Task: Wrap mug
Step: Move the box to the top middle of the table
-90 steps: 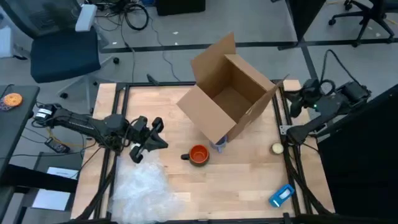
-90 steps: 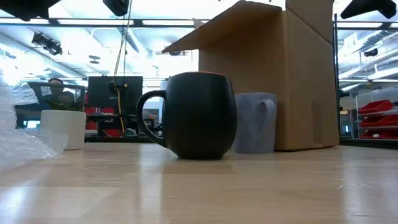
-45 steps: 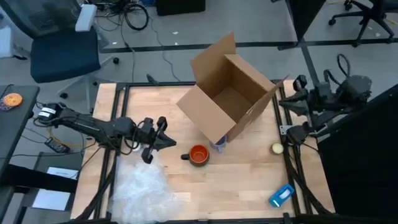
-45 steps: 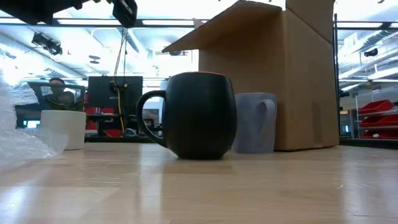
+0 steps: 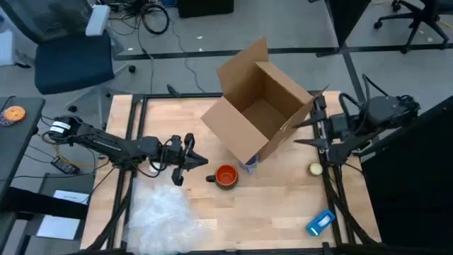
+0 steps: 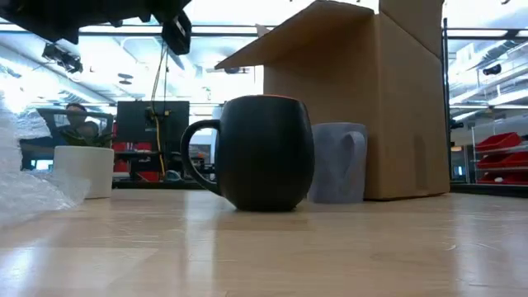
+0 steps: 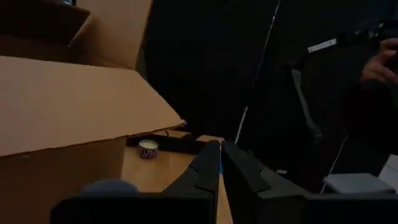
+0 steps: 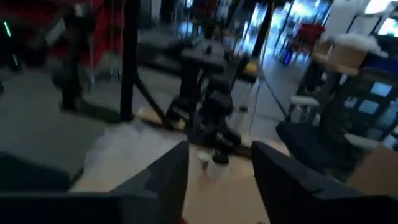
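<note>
Grey office floor with cables and a blue chair surrounds the wooden counter (image 5: 276, 205), which carries an open cardboard box (image 5: 258, 99) standing upright toward the far edge. Just in front of the box sits the mug (image 5: 225, 176), dark outside and orange inside, upright with its handle pointing toward the left arm; in the low view it stands beside a pale grey mug (image 6: 338, 162) that is tucked against the box. A crumpled sheet of bubble wrap (image 5: 161, 211) lies near the counter's front left corner. The left gripper (image 5: 192, 162) hangs above the counter between the wrap and the mug, close to the mug's handle side, its jaws pressed nearly together with nothing between them. The right gripper (image 5: 313, 129) hovers by the box's right flap, its jaws spread wide and empty. A small round yellowish object (image 5: 315, 168), perhaps a candle, rests near the right edge, and a blue item (image 5: 320, 222) lies at the front right corner.
</note>
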Controlling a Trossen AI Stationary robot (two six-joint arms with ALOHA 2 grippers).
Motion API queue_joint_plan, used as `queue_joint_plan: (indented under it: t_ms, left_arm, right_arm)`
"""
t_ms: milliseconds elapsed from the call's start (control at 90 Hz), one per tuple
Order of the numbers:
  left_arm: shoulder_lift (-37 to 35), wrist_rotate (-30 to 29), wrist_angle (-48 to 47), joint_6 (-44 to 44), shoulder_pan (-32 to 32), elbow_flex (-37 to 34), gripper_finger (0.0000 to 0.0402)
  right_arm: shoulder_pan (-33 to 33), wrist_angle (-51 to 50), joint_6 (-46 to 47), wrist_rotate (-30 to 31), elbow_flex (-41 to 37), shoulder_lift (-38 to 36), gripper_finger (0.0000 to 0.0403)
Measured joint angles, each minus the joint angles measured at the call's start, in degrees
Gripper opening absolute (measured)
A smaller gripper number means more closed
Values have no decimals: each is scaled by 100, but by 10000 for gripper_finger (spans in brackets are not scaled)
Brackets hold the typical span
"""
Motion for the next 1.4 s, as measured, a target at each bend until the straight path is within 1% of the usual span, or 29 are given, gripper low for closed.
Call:
queue_joint_plan:
  t_ms: [100, 244, 333, 478, 578, 778, 889, 956, 1167, 1333, 1400]
  left_arm:
    - [2, -33, -4, 0, 0, 0, 0]
    - [2, -39, 0, 0, 0, 0, 0]
    - [2, -40, 2, -1, 0, 0, 0]
    - [2, -40, -21, -2, 0, 0, 0]
    - [2, -51, -55, -3, 0, 0, 0]
    - [2, -75, -80, -4, 0, 0, 0]
    - [2, -77, -83, -7, 0, 0, 0]
    - [2, -77, -89, -7, 0, 0, 0]
    - [2, -79, -109, -7, 0, 0, 0]
    - [2, -186, -124, -7, 0, 0, 0]
    - [2, -207, -131, -7, 0, 0, 0]
  right_arm:
    - [-173, -806, 46, 76, 668, 413, 174]
    - [-541, -1763, -15, 85, 1586, 922, 175]
    - [-860, -2406, -85, 154, 2019, 1153, 174]
    - [-1535, -3397, 63, 219, 2427, 1399, 174]
    - [-1948, -3925, 236, -88, 2531, 1486, 173]
    - [-2570, -4260, 516, -1233, 2554, 1559, 171]
    - [-2691, -4426, 632, -1832, 2552, 1560, 169]
    - [-2704, -4452, 630, -2074, 2548, 1535, 167]
    - [-2708, -4184, 596, -2060, 2530, 1374, 165]
    - [-2708, -4072, 596, -2291, 2530, 1251, 164]
    - [-2708, -4074, 561, -2199, 2530, 1247, 164]
